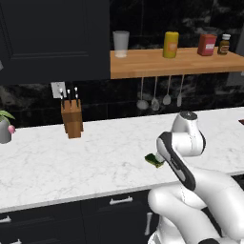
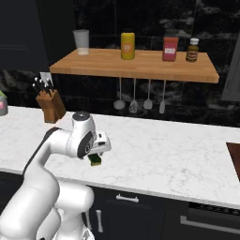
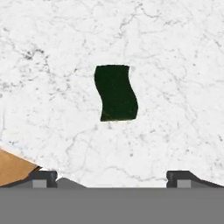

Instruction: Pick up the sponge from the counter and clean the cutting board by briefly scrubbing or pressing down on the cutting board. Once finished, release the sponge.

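Note:
The sponge [image 3: 116, 92], dark green on top with a wavy outline, lies flat on the white marble counter [image 3: 175, 65]. My gripper [image 3: 113, 177] hangs above it, open, with the fingertips [image 3: 43, 177] far apart and nothing between them. From the right base view the gripper [image 2: 96, 153] hovers just over the sponge [image 2: 95, 161], whose yellow-green side shows. In the left base view the sponge [image 1: 153, 160] peeks out from behind my forearm. The dark reddish-brown cutting board [image 2: 235, 157] lies far to the right on the counter [image 2: 164, 154], cut off by the picture's edge.
A light-wood knife block [image 1: 71, 119] stands at the back left, with a potted plant [image 1: 5, 128] further left. Above the counter runs an orange-brown shelf [image 1: 176, 62] with a glass, a can, a box and a bottle. Utensils [image 1: 159, 97] hang under it.

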